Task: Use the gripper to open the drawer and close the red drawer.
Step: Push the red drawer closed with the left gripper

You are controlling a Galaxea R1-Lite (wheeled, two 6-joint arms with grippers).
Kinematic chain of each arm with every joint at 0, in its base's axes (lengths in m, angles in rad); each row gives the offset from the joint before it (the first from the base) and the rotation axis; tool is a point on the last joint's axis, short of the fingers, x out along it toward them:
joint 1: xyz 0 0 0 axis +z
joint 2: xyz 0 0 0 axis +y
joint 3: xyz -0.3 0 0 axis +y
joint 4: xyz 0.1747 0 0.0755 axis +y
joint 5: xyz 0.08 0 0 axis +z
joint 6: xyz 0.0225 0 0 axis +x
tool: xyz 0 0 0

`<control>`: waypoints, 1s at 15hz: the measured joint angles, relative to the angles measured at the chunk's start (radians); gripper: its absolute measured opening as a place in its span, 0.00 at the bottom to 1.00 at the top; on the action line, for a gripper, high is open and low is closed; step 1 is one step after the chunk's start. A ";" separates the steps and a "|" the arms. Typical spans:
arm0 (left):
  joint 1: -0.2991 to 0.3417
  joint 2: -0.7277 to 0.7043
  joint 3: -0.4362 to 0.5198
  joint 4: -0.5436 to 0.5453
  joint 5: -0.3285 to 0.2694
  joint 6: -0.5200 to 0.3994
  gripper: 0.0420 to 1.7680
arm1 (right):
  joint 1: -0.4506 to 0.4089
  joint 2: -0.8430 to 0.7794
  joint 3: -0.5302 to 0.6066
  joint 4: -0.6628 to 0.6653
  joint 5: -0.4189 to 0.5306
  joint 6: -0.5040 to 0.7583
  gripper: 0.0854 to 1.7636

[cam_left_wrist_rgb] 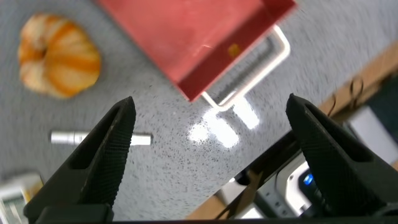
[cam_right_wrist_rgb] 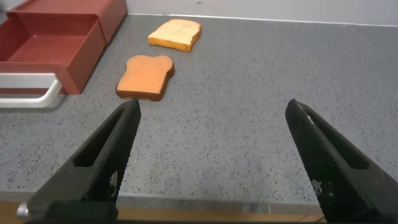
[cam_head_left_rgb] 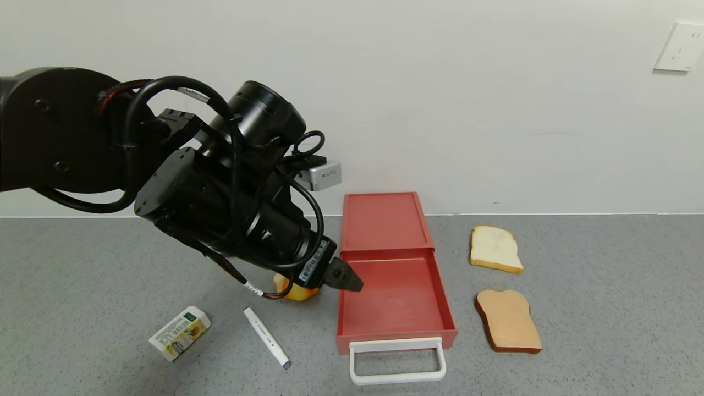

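Observation:
The red drawer (cam_head_left_rgb: 385, 220) is a flat salmon-red box on the grey table, with its tray (cam_head_left_rgb: 393, 302) slid out toward me and empty. Its white loop handle (cam_head_left_rgb: 397, 360) lies at the near end. My left gripper (cam_head_left_rgb: 347, 276) hangs above the table just left of the tray's left wall, open and empty. In the left wrist view the tray's corner (cam_left_wrist_rgb: 199, 37) and the handle (cam_left_wrist_rgb: 249, 74) show beyond the open fingers (cam_left_wrist_rgb: 109, 155). My right gripper (cam_right_wrist_rgb: 211, 155) is open and empty, held well above the table to the right of the drawer (cam_right_wrist_rgb: 56, 37).
A small orange pumpkin (cam_head_left_rgb: 297, 290) lies under my left wrist. A white pen (cam_head_left_rgb: 267, 337) and a small carton (cam_head_left_rgb: 180, 333) lie front left. A white bread slice (cam_head_left_rgb: 495, 248) and a brown toast slice (cam_head_left_rgb: 509, 320) lie right of the drawer. The wall stands close behind.

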 joint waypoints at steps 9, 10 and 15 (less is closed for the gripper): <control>-0.156 0.080 0.054 -0.002 -0.066 0.229 0.98 | 0.000 0.000 0.000 0.000 0.000 0.000 0.97; -0.179 0.091 0.062 -0.002 -0.069 0.230 0.98 | 0.000 0.000 0.000 0.000 0.000 0.000 0.97; -0.231 0.132 0.104 -0.003 -0.128 0.291 0.98 | 0.000 0.000 0.000 0.000 0.000 0.000 0.97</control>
